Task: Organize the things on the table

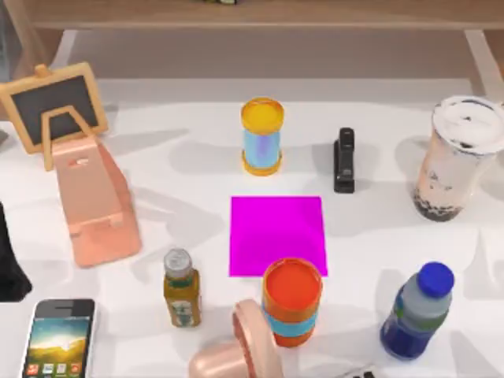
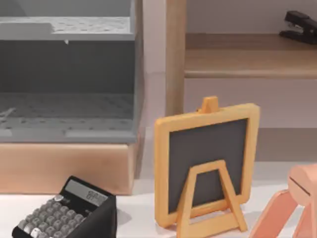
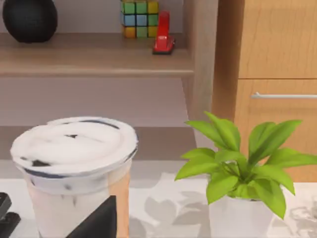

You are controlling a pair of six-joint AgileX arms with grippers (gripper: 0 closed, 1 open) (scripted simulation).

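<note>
Our milk-tea cup [image 1: 459, 157], lidded, holding pale tea over dark pearls, stands upright at the table's [image 1: 370, 228] right edge. The phone [image 1: 61, 337] lies flat at the near left corner. Whether our grippers are spread or closed, we cannot tell.
</note>
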